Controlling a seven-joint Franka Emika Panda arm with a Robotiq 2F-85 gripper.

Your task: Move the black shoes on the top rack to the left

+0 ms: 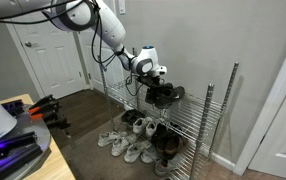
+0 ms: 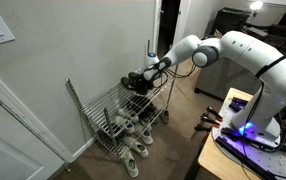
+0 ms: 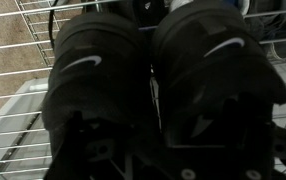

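The black shoes (image 1: 165,95) sit side by side on the top rack (image 1: 198,110) of the chrome wire shoe rack. They also show in an exterior view (image 2: 138,80). My gripper (image 1: 153,74) is right at the shoes from above, seen too in an exterior view (image 2: 149,72). In the wrist view the black shoes (image 3: 93,70) fill the picture, toes pointing up, with white swoosh marks. The gripper's fingers (image 3: 181,135) are dark against the dark shoes, but they are still open, not shut on them.
Several white and grey sneakers (image 1: 123,140) and a dark pair (image 1: 163,145) lie on the rack's lower shelf and the floor. A wall stands behind the rack. A white door (image 1: 48,50) and a desk with equipment (image 1: 13,140) are nearby.
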